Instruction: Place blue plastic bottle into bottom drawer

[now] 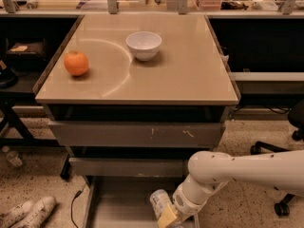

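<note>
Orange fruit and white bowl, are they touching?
Apart. Camera view shows bare tan tabletop between round orange fruit and white bowl; gripper hangs over the grey bottom drawer.

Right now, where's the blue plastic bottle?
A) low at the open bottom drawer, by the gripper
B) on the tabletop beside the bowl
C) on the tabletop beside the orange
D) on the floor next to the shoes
A: the blue plastic bottle sits low at the gripper, at the front of the pulled-out bottom drawer, well below the bowl and orange.

warm overhead light — glare arc on tabletop (pixel 180 75) | gripper (pixel 167 216) bottom edge, dim
</note>
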You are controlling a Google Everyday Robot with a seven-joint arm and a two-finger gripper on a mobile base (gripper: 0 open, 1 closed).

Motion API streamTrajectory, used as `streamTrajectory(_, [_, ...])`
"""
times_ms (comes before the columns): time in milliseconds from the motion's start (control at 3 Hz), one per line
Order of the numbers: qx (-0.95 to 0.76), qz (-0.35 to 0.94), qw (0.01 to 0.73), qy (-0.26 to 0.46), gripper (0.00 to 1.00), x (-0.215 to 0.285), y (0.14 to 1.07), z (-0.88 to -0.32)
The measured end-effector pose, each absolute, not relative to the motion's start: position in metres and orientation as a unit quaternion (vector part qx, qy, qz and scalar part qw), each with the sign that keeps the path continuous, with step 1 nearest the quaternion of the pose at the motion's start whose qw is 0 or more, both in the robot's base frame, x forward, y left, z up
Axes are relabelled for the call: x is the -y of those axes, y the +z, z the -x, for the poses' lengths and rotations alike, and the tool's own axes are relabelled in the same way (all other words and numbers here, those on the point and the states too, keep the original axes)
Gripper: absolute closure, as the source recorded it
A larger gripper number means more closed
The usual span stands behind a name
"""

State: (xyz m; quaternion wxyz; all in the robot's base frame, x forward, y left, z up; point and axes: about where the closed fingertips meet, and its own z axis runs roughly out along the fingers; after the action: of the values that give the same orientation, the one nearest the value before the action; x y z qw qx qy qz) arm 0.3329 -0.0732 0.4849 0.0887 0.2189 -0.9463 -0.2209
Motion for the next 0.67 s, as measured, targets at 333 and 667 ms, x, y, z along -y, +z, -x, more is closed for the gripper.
streamTrajectory(333, [0.946, -0.192, 0.102, -0.242, 1.0, 0.0706, 0.4477, -0.3366])
streamTrajectory(667, [0.944, -0.189, 0.113, -0.248, 1.0, 0.0687, 0.4385, -0.3299])
